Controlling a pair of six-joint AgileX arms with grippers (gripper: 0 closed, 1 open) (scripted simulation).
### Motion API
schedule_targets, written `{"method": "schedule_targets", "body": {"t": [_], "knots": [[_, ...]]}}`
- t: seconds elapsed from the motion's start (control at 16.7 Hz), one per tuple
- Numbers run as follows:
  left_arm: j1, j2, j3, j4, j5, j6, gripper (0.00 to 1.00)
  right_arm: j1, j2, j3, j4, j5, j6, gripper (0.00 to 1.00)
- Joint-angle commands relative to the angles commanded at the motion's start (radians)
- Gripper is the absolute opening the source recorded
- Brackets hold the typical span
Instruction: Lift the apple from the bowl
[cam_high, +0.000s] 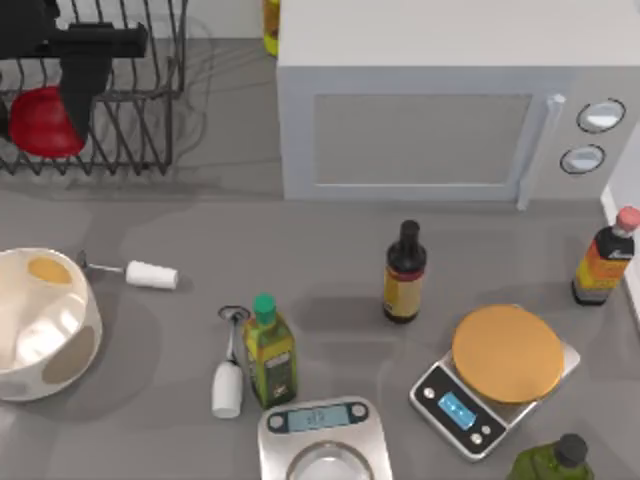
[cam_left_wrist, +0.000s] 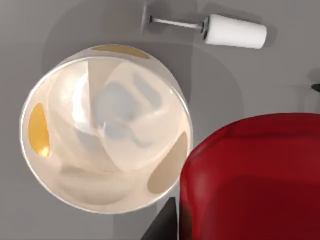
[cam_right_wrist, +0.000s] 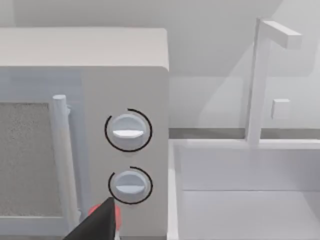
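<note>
Step in hand: the lift looks done; the apple (cam_high: 43, 122) is out of the bowl (cam_high: 82, 345) and up in the air.
Left tool (cam_high: 52, 125): raised high at the top view's left rear, seen over the black wire dish rack (cam_high: 135, 95), clenched on the apple, which hangs at its tip.
Apple: red and glossy, pressed close under the left wrist camera (cam_left_wrist: 252, 177), well above the surface (cam_high: 330, 260) and off to one side of the bowl's rim.
Bowl: below the left tool and toward the front, standing on the surface at its left edge; the inside looks bare, cream with tan and orange spots (cam_left_wrist: 102, 127).
Beside the bowl: a white-handled utensil (cam_high: 140, 273) lies just past its rim, apart from it.
Right tool: parked away from the work, facing the microwave (cam_right_wrist: 125, 145) and its two dials; a dark fingertip shows low in its wrist view, but I cannot tell whether it is released or clenched.
Next move, as I judge it: hold the grip firm and steady; no further reach is needed, only keeping the fruit from slipping.
</note>
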Motion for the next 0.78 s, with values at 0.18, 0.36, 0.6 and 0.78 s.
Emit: {"method": "schedule_targets", "body": {"t": [0.18, 0.36, 0.6, 0.78], "knots": [[-0.192, 0.14, 0.066, 0.056, -0.001, -0.187, 0.0, 0.0, 0.0, 0.0, 0.0, 0.0, 0.0, 1.0], [-0.316, 0.245, 0.112, 0.106, -0.002, -0.311, 0.0, 0.0, 0.0, 0.0, 0.0, 0.0, 0.0, 1.0], [-0.346, 0.273, 0.123, 0.123, -0.002, -0.341, 0.0, 0.0, 0.0, 0.0, 0.0, 0.0, 0.0, 1.0], [-0.343, 0.272, 0.117, 0.124, -0.001, -0.339, 0.0, 0.0, 0.0, 0.0, 0.0, 0.0, 0.0, 1.0]]}}
